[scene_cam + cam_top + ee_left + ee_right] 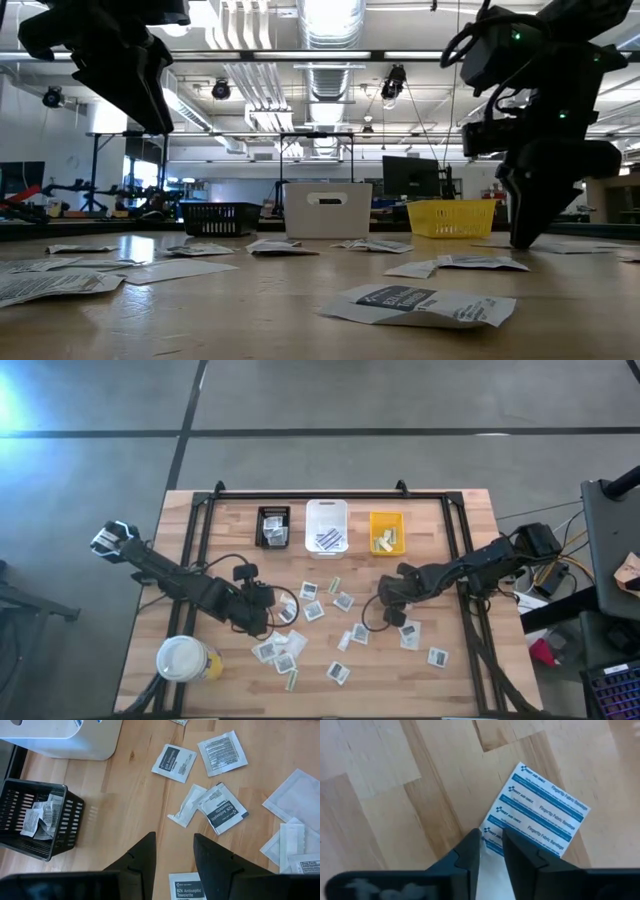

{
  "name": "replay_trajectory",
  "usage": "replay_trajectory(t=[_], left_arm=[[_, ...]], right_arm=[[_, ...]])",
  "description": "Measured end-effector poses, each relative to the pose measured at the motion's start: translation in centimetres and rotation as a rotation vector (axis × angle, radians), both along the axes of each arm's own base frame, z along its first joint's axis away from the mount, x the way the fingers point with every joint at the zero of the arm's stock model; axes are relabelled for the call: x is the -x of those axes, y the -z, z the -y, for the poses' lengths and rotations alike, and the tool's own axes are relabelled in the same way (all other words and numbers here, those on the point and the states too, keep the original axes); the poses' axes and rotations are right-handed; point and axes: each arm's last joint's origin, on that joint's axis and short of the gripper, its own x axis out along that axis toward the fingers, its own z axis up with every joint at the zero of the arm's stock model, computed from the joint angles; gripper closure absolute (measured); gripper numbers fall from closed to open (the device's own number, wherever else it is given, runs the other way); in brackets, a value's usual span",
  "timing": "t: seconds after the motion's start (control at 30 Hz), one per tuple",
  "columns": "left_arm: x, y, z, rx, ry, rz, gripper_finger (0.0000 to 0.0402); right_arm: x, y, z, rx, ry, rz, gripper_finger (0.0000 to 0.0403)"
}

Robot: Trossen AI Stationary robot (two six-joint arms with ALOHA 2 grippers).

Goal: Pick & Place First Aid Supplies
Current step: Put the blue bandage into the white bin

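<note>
Many small flat paper packets lie scattered on the wooden table: white squares with dark print (pixel 337 673), a towelette packet (pixel 221 810), and a blue-striped white bandage packet (pixel 540 815). My right gripper (pixel 491 837) is down at the table (pixel 523 240), right of the middle (pixel 384 596), closing at that striped packet's corner. My left gripper (pixel 174 842) hangs open above the table (pixel 150 115), left of the middle (pixel 266 603), with nothing between its fingers. A towelette packet (pixel 187 887) lies on the table below it. My right gripper has the near corner (pixel 489 831) of the blue-striped bandage packet between its two fingers, coming from above and pointing down. A white flap rises between the fingers. The rest of the packet lies flat on the table.
Three small bins stand along the far edge: black (pixel 273 526) with packets in it, white (pixel 327 525) and yellow (pixel 387 532). A large white-lidded cup (pixel 182 658) stands near the table's near left corner. Cables trail from both arms across the wood.
</note>
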Motion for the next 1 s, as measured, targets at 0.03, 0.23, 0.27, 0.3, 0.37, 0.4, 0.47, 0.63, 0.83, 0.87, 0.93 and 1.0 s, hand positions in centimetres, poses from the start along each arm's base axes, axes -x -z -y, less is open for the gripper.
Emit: replay_trajectory(t=[0.03, 0.23, 0.27, 0.3, 0.37, 0.4, 0.47, 0.63, 0.83, 0.87, 0.93, 1.0], left_arm=[[0.0, 0.0, 0.0, 0.0, 0.0, 0.0, 0.0275], [0.0, 0.0, 0.0, -0.001, -0.001, 0.001, 0.0275], [0.0, 0.0, 0.0, -0.002, -0.001, 0.001, 0.0275], [0.0, 0.0, 0.0, -0.002, 0.0, 0.001, 0.0275], [0.0, 0.0, 0.0, -0.002, 0.0, 0.001, 0.0275], [0.0, 0.0, 0.0, -0.002, 0.0, 0.001, 0.0275], [0.0, 0.0, 0.0, -0.002, 0.0, 0.001, 0.0275], [0.0, 0.0, 0.0, -0.002, 0.0, 0.0, 0.0275], [0.0, 0.0, 0.0, -0.002, 0.0, 0.0, 0.0275], [0.0, 0.0, 0.0, -0.001, 0.0, 0.001, 0.0275], [0.0, 0.0, 0.0, 0.001, -0.004, 0.002, 0.0275], [0.0, 0.0, 0.0, 0.005, -0.011, 0.005, 0.0275]], right_arm=[[0.0, 0.0, 0.0, 0.0, 0.001, 0.002, 0.0334], [0.0, 0.0, 0.0, -0.001, 0.024, 0.003, 0.0378], [0.0, 0.0, 0.0, -0.002, 0.026, 0.003, 0.0383], [0.0, 0.0, 0.1, -0.004, 0.028, 0.003, 0.0388], [-0.1, -0.1, 0.0, -0.013, 0.028, 0.002, 0.0392], [-0.2, -0.2, 0.0, -0.02, 0.027, 0.002, 0.0393], [-0.4, -0.4, -0.1, -0.028, 0.024, 0.003, 0.0394], [-1.5, -1.6, -0.3, -0.042, -0.004, 0.044, 0.0394], [-2.5, -2.9, -0.5, -0.053, -0.051, 0.085, 0.0394], [-2.6, -3.0, -0.6, -0.055, -0.056, 0.088, 0.0394], [-2.7, -3.3, -0.7, -0.061, -0.069, 0.101, 0.0394], [-2.9, -3.7, -0.8, -0.076, -0.083, 0.116, 0.0394]])
